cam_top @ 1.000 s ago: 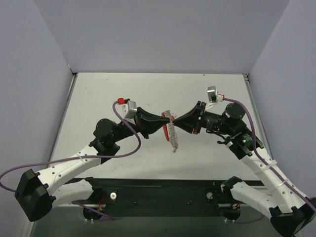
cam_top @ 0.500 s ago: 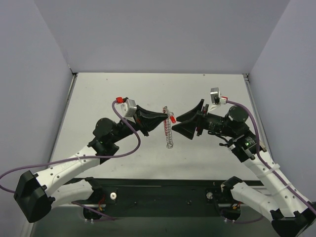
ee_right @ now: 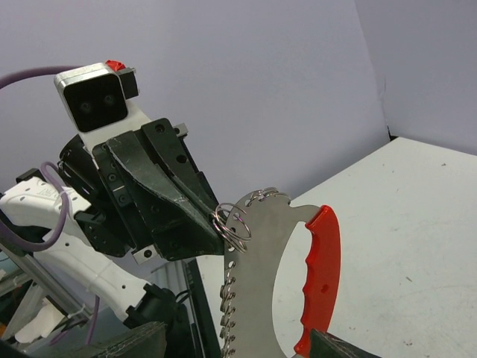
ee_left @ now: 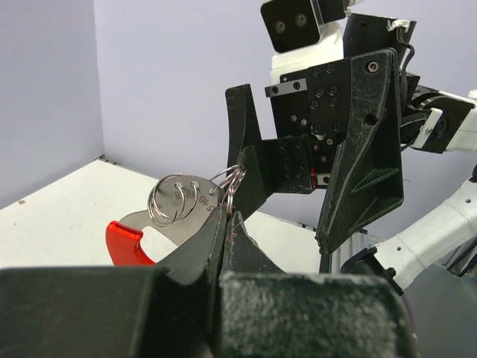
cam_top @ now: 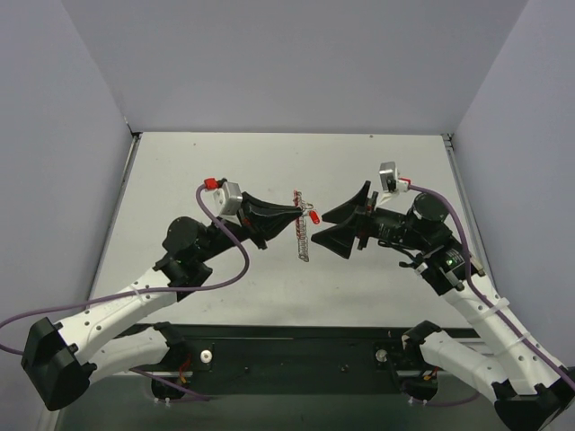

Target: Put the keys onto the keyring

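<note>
**Soft, even light**

The light is bright and soft, and it seems to come from above. The white table (cam_top: 225,171) shows only faint shadows under the arms. The metal of the keyring (ee_right: 257,246) shines a little. The left gripper (ee_left: 226,220) looks blurry low in its own close view. The top view is sharp.

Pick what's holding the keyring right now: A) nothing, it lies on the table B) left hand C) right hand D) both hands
B: the left hand is shut on the keyring, holding it up in the air, while the right hand is open and apart from it.
</note>
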Robot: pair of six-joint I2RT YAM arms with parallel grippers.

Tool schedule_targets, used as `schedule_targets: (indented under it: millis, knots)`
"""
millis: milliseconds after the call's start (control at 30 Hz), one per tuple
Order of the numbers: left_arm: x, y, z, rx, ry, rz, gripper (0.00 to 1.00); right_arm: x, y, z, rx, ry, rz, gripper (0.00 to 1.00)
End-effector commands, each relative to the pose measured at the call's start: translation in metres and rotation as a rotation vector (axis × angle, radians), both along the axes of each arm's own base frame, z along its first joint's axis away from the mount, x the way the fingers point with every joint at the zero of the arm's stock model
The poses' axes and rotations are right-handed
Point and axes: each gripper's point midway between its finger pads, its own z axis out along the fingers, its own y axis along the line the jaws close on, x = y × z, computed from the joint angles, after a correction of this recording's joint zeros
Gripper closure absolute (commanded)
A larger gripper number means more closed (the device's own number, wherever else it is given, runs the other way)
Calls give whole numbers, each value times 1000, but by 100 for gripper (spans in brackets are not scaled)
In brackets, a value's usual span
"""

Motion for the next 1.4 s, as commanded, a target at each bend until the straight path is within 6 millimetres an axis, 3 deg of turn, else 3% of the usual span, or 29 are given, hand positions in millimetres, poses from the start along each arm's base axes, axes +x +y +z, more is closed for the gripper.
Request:
schedule_targets:
  millis: [0, 133, 200, 367, 633, 967, 1300, 1367]
  knots:
    - [-17, 2, 30, -41, -109, -48, 100, -14, 0, 21, 32, -123, 55, 25]
    - [-18, -2, 27, 46, -156, -63, 100, -30, 1, 36, 48, -175, 135, 26]
    - [-19, -6, 14, 113, -138, -80, 100, -35, 1, 43, 60, -203, 165, 30]
    - [-17, -3, 0, 192, -160, -61, 100, -47, -1, 63, 79, -256, 213, 48]
    - [-21, 5, -10, 206, -247, -37, 100, -59, 4, 88, 141, -283, 310, 52]
    - [-15, 3, -28, 255, -346, -8, 100, -33, 22, 68, 124, -188, 355, 52]
    - [-5, 5, -46, 269, -470, 64, 100, -12, 21, 58, 116, -149, 334, 53]
    - [-3, 7, -42, 249, -501, 89, 100, -7, 21, 56, 117, -144, 330, 53]
